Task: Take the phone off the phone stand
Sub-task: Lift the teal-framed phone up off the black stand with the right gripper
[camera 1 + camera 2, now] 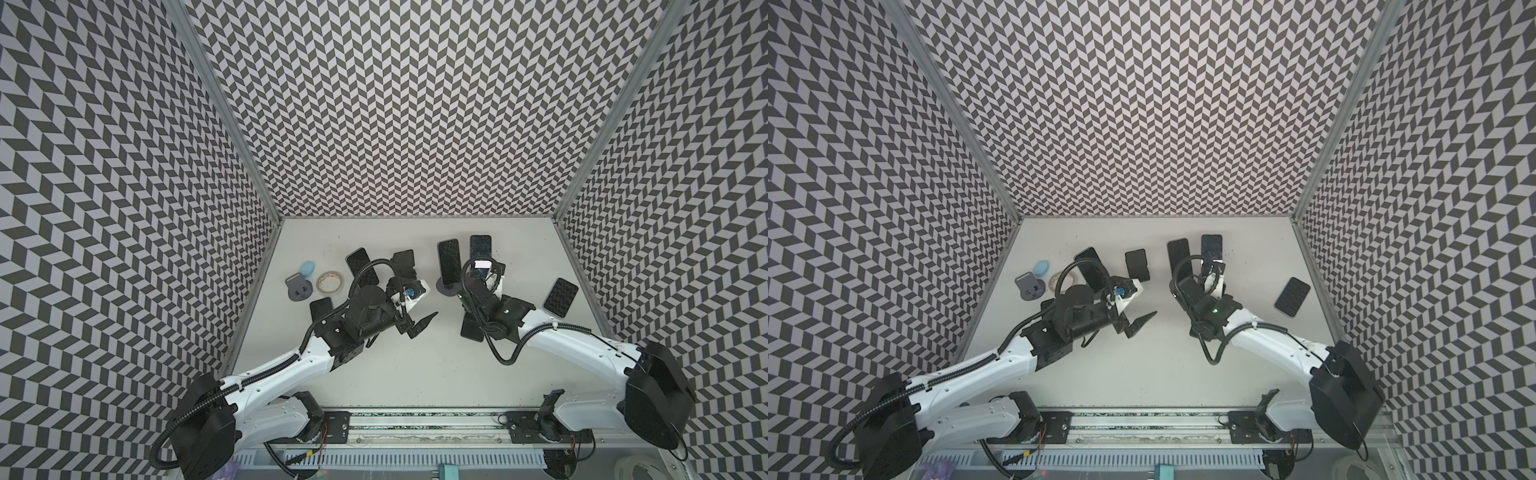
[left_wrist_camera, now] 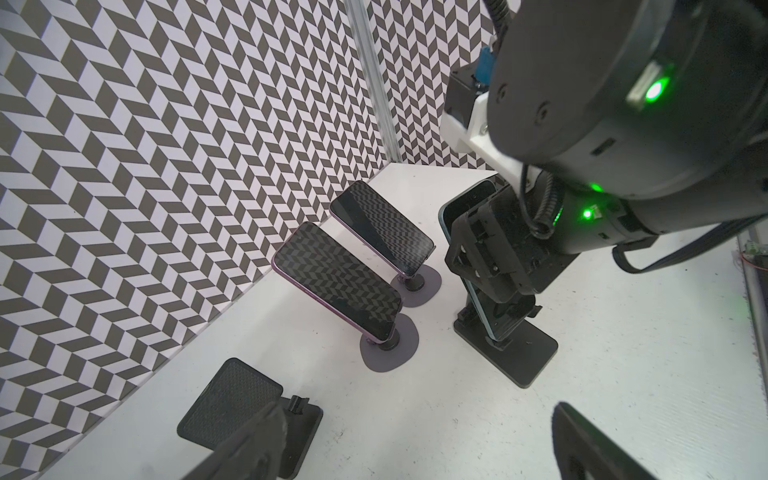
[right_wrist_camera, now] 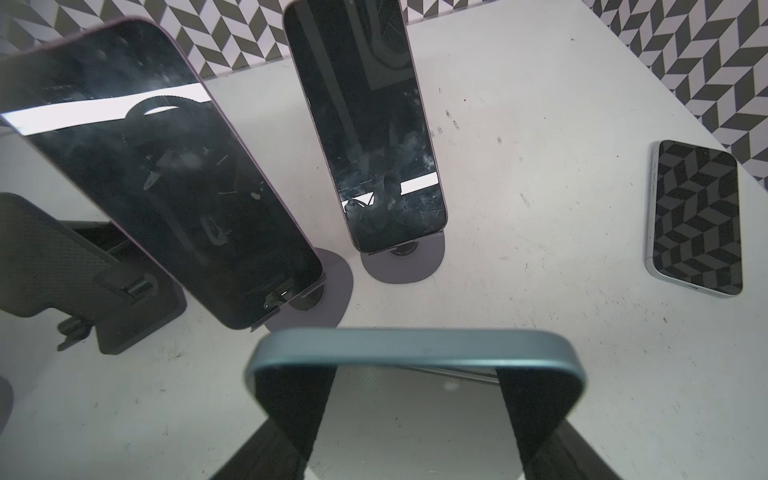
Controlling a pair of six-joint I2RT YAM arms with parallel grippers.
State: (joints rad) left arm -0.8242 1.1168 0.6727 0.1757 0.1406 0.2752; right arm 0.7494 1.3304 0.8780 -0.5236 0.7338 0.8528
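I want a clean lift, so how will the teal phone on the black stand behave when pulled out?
The teal phone looks rigid, likely lifting as one piece. Its smooth rounded frame may slip in the right tool. The black stand, thin and flat-based, might lift along.

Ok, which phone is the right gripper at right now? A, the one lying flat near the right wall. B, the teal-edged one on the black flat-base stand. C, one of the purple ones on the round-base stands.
B: in the left wrist view the right gripper sits over the teal-edged phone on the black stand, and that phone's top edge sits right in front of the right wrist camera.
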